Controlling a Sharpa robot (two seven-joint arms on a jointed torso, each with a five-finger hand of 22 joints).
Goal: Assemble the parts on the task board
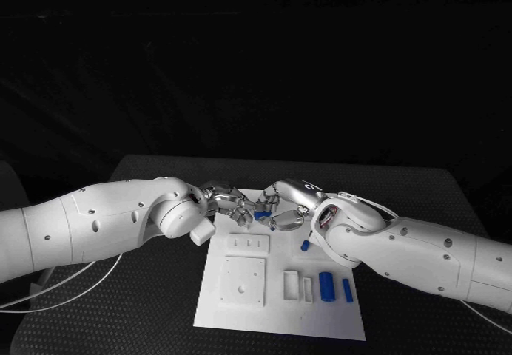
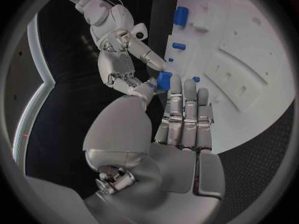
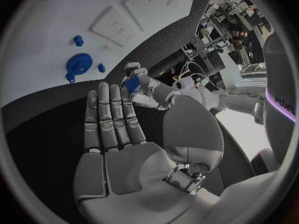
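both hands are meeting over the far end of the task board, unclear which one holds the small blue part between them, probably light, stiff and slippery, so grabbing its sides seems safest

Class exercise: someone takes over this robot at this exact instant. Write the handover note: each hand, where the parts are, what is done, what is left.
Left hand and right hand meet above the task board's far end, one small blue part between them; which one holds it is unclear.
Two blue cylinders lie at the board's near right; another blue piece sits at its right edge.
Done: nothing visibly assembled.
Left: seat all the parts.
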